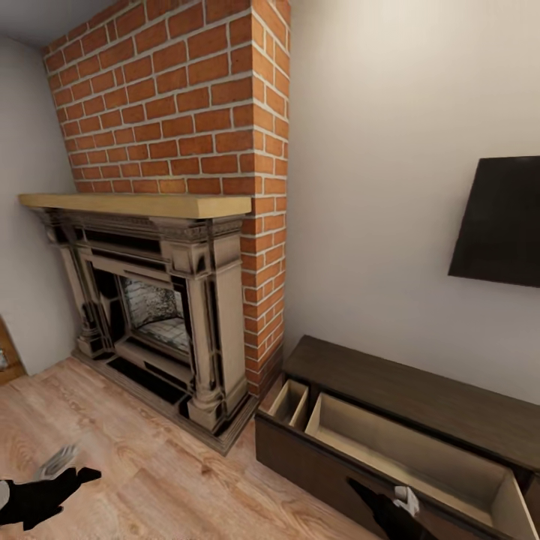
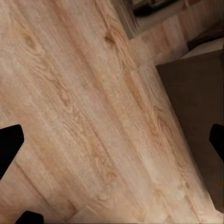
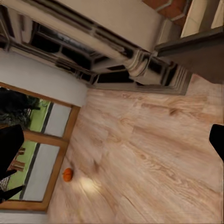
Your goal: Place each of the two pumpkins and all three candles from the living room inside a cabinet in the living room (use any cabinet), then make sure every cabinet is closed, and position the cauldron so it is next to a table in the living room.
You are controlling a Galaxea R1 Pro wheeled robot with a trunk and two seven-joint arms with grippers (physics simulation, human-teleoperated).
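Hidden: the left gripper and right gripper are cut by the near edge in the head view; the cabinet runs off the right edge, and so does the dark wall panel.
Left gripper: in its wrist view the black fingertips sit at opposite edges, spread wide, with bare floor between and nothing held.
Right gripper: its fingertips are likewise far apart, holding nothing.
Cabinet: long, low, dark-brown wood grain, against the right wall; two drawers pulled out, a narrow one on the left and a wide one beside it, both with pale insides and nothing visible in them.
Pumpkin: small, orange, round, on the floor just by a wood-framed window; too small to make out its ribs.
Fireplace: carved, pale and black, with a tan mantel, set in red brick.
Floor: light wood planks with visible grain.
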